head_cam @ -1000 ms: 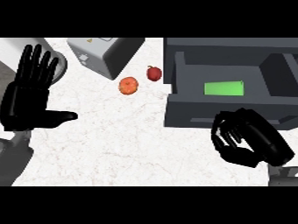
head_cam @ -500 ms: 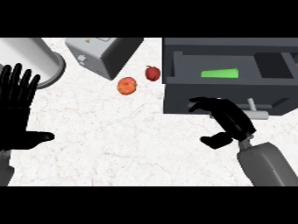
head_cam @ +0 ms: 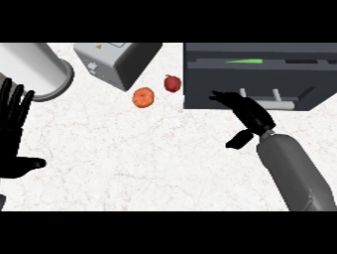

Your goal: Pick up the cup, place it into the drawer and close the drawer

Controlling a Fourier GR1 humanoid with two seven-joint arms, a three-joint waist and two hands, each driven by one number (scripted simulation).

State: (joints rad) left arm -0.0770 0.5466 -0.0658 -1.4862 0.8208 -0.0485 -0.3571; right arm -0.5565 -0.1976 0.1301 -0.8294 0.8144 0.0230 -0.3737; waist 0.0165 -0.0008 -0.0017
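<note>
The dark grey drawer (head_cam: 266, 77) at the upper right stands only slightly out of its cabinet. Just a thin sliver of the green cup (head_cam: 245, 61) shows inside it, over the top of the drawer front. My right hand (head_cam: 246, 113) is open, its straight fingers laid against the lower left of the drawer front beside the handle (head_cam: 270, 97), with the thumb hanging down. At the left edge my left hand (head_cam: 4, 130) rests open with fingers up and holds nothing.
A white cylinder (head_cam: 36, 67) stands at the upper left with a grey box-shaped appliance (head_cam: 116, 59) beside it. An orange fruit (head_cam: 143, 96) and a red apple (head_cam: 172, 83) lie on the white counter just left of the drawer.
The drawer has slid most of the way in, so the cup is nearly hidden. My right hand went forward with the drawer front, fingers straightening. The left hand drifted lower left.
</note>
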